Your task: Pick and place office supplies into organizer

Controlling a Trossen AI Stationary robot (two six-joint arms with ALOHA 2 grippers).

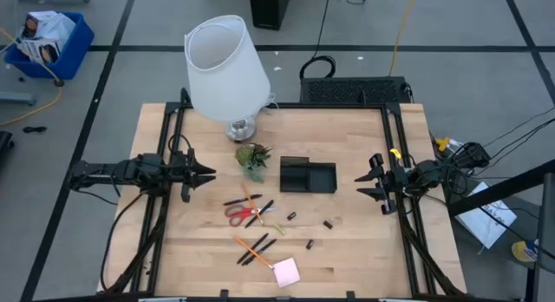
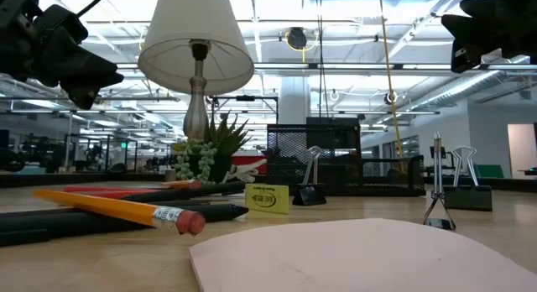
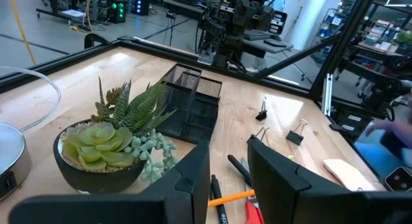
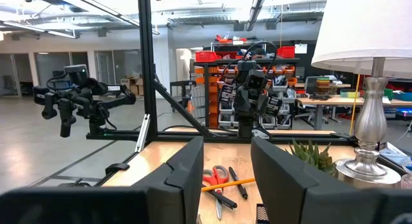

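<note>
Yellow tag (image 2: pixel 268 199) print too small to read, left pincer (image 1: pixel 206 173) parted and empty, right pincer (image 1: pixel 365 184) likewise.

A white-shaded lamp (image 1: pixel 224 69) on a silver base is set at the far side of the wooden table (image 1: pixel 173 250). A small potted succulent plant (image 1: pixel 252 159) is placed just in front of it. A blue bin (image 1: pixel 54 43) is seen on the floor beyond.

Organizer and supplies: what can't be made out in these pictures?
- Organizer: its compartment floors are in shadow in the high view, and the plant hides part of it in the left wrist view.
- Clips: too small in the high view to tell their type.
- Sticky-note pad: cut off by the low view's bottom edge.
</note>
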